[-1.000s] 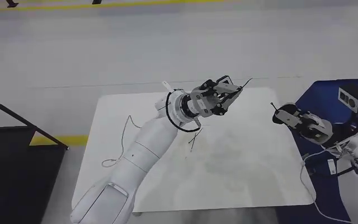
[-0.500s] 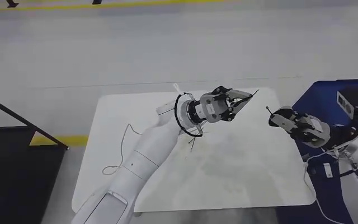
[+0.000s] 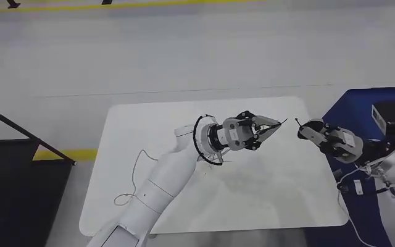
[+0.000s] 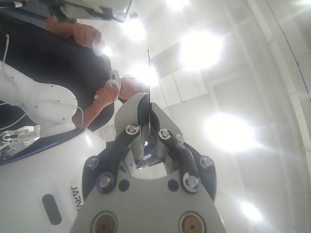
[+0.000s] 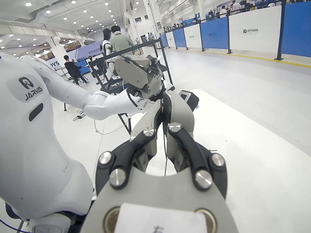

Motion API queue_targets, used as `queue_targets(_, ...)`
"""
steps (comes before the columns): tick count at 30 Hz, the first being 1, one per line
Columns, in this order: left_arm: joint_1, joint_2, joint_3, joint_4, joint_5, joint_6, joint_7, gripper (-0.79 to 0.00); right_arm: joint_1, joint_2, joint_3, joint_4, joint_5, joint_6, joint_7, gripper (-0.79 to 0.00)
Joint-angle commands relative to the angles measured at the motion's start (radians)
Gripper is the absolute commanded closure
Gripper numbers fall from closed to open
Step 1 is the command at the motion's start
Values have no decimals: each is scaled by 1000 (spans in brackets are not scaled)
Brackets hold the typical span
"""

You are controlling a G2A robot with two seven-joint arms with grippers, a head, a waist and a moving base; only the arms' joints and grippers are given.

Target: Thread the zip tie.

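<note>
Desk (image 3: 154, 129): white, with rounded corners. It lies under both pincers. In the right wrist view its surface (image 5: 243, 134) spreads out beneath and beyond the right pincer.

Left pincer (image 3: 270, 128): lifted off the desk and above its middle, pointing at the right pincer. Its fingers are closed tight on the first zip tie. In the left wrist view the fingertips (image 4: 148, 101) meet on the strip, with ceiling lights behind them.

Right pincer (image 3: 303, 128): over the desk's edge and facing the left pincer, with a small gap between the two. Its fingers (image 5: 163, 103) are pressed together on the second zip tie.

First zip tie (image 3: 279, 123): a thin black strip clamped in the left pincer. A straight, pointed length (image 4: 148, 73) sticks out past the fingertips towards the right pincer. The rest runs back between the fingers towards the wrist.

Second zip tie (image 3: 298, 122): a thin black strip held in the right pincer. A short end with a small knob pokes out of the fingertips towards the left pincer. It comes near the first zip tie's point without touching it. A longer length (image 5: 166, 146) trails back between the fingers towards the wrist.

Dark strands (image 3: 216, 162): a few thin black pieces lying loose on the desk. They are behind the left pincer, beneath its wrist, and well apart from the right pincer. Too small to tell what they are.
</note>
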Motion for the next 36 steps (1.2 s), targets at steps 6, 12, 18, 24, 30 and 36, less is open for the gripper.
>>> queue_targets(6, -5, -9, 24, 15, -16, -18, -3, 0, -29, 13, 5, -18, -7, -30, -30, 0)
queue_targets(12, 0, -13, 34, 16, -21, -26, -2, 0, -49, 27, 12, -26, 0, -42, -42, 0)
queue_targets(18, 9, -14, 33, -1, -21, -48, -12, 0, -59, 40, 13, -26, 3, -51, -51, 0)
queue_targets(24, 17, -14, 38, -23, -2, -76, -20, 0, -61, 49, 10, -22, 1, -56, -56, 0)
queue_targets(30, 20, -15, 40, -23, 1, -89, -32, 0, -61, 49, 10, -22, 1, -56, -56, 0)
queue_targets(36, 55, -8, 26, -79, 4, -84, 21, 0, -61, 49, 10, -22, 1, -56, -56, 0)
